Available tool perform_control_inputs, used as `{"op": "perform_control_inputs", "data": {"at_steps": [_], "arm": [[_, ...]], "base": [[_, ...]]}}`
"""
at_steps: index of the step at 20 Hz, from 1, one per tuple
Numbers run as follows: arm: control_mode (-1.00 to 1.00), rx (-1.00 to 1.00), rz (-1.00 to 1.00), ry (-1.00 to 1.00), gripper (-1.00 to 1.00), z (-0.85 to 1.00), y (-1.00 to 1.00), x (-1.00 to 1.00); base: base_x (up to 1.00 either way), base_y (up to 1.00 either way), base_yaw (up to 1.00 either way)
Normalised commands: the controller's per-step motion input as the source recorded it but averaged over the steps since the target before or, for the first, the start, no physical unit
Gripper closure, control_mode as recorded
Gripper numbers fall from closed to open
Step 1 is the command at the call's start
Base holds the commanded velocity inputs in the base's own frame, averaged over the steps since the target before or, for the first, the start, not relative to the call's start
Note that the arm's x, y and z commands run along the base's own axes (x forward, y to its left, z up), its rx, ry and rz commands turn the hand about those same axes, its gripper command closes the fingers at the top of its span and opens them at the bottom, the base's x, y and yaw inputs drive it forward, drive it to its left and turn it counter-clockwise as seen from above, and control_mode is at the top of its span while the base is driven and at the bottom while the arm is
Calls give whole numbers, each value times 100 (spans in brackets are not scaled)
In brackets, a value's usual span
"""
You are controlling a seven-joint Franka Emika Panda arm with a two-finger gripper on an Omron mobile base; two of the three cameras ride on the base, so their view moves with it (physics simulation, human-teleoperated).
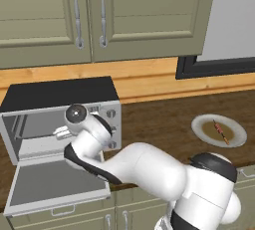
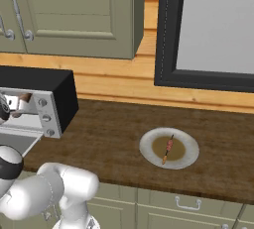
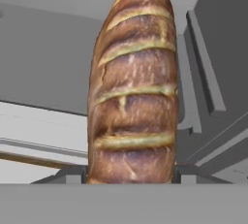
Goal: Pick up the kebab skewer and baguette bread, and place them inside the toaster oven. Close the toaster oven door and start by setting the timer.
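Resting on plate (image 2: 191,156): kebab skewer (image 2: 167,149)

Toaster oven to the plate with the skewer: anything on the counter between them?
Nothing. Between the toaster oven and the plate holding the kebab skewer, the right base view shows only bare brown countertop; the left base view agrees.

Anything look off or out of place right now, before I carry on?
Nothing stands out. The gripper holds the baguette bread at the open toaster oven, its door folded down flat. The kebab skewer lies intact on its plate.
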Motion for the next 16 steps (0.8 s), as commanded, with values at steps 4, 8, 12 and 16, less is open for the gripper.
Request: {"op": "perform_control_inputs", "data": {"at_steps": [4, 8, 12, 16], "arm": [[-100, -1, 0, -19, 100, -14, 2, 1], [-100, 0, 0, -1, 100, 2, -1, 28], [-100, 0, 0, 1, 100, 12, 0, 40], [-100, 0, 0, 1, 100, 1, 0, 42]], "base": [[0, 0, 0], [0, 0, 0], [0, 0, 0], [0, 0, 0]]}}
